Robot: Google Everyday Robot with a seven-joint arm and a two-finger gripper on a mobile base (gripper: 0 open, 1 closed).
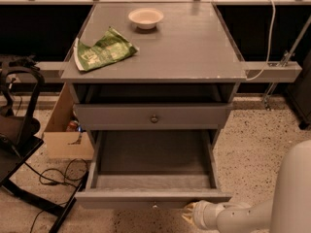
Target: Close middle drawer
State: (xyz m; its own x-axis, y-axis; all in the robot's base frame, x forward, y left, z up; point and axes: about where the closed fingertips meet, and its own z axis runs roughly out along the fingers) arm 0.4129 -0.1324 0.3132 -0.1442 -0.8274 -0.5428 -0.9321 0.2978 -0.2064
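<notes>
The middle drawer (153,198) of the grey cabinet (160,76) stands pulled far out, and its bare grey inside (153,159) is empty. Its small knob shows at the lower edge of the front. Above it the top drawer (154,116), with a round metal knob, is nearly shut. The lowest drawer is hidden under the open one. My gripper (190,212) is at the end of the white arm (243,216) coming in from the bottom right. It is low, just below the right part of the open drawer's front.
A white bowl (146,17) and a green crumpled bag (103,51) lie on the cabinet top. A cardboard box (65,132) stands to the left of the cabinet. A black chair (19,130) and cables (53,176) are at the far left. A white cable (269,38) hangs at the right.
</notes>
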